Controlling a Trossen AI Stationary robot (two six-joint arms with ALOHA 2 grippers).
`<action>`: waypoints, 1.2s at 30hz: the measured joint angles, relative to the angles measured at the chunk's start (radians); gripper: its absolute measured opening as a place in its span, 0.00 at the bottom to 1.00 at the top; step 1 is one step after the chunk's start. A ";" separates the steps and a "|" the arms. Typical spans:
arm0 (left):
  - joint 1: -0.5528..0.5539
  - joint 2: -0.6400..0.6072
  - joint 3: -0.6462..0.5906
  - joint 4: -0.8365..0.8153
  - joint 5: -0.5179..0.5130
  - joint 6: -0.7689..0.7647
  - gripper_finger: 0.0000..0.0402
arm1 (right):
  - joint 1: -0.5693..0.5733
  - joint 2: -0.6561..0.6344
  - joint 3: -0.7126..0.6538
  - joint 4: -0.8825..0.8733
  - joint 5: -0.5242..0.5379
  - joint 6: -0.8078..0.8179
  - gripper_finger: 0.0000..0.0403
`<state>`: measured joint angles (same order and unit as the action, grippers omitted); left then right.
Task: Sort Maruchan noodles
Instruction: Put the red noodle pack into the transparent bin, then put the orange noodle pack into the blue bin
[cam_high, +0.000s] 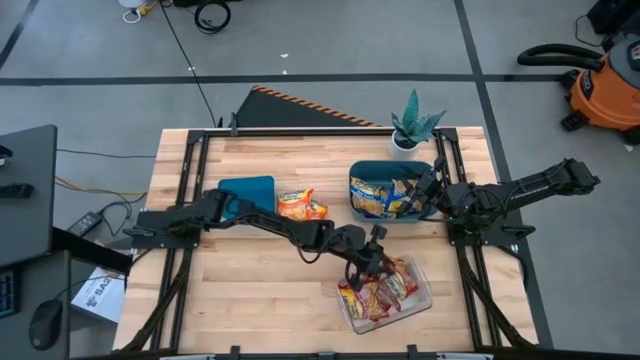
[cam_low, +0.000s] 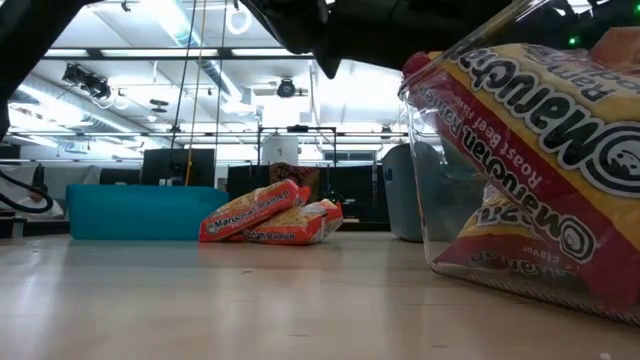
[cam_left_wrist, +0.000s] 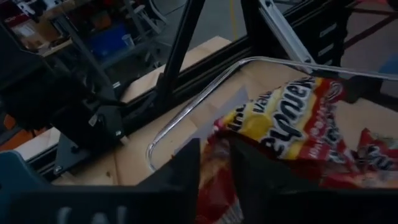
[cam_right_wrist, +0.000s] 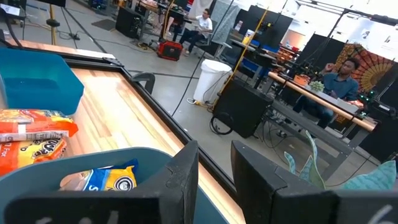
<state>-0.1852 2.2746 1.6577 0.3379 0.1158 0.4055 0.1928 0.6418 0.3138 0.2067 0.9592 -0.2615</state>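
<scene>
A clear tray (cam_high: 425, 300) near the table's near edge holds several red-and-yellow Maruchan packets (cam_high: 380, 295) (cam_low: 540, 150) (cam_left_wrist: 292, 124). My left gripper (cam_high: 365, 265) (cam_left_wrist: 214, 180) hovers open above the middle of the tray's far edge, over the packets, with nothing hanging from it in the low view. A teal bin (cam_high: 360, 175) right of centre holds blue-and-yellow packets (cam_high: 385, 198) (cam_right_wrist: 102, 177). My right gripper (cam_high: 425, 185) (cam_right_wrist: 214, 180) is open over that bin's right rim. Orange packets (cam_high: 300, 205) (cam_low: 265, 215) lie flat on the table beside a second teal bin (cam_high: 247, 192).
A potted plant (cam_high: 412, 128) stands at the far edge behind the right bin. Black frame rails run along the table's left and right sides. Bare wood lies between the left bin and the tray. People sit at desks in the room beyond.
</scene>
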 joint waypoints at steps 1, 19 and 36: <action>-0.001 -0.007 0.000 -0.011 0.001 -0.003 0.26 | 0.000 0.000 0.000 0.000 0.000 0.000 0.25; 0.078 -0.253 0.001 -0.685 -0.171 -0.219 0.37 | 0.000 0.000 0.000 -0.009 0.000 0.000 0.25; 0.132 -0.263 -0.014 -1.354 -0.399 -0.185 0.37 | 0.000 0.002 0.000 -0.001 -0.015 0.004 0.25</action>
<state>-0.0530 2.0119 1.6440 -1.0158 -0.2830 0.2201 0.1928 0.6434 0.3138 0.2062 0.9443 -0.2573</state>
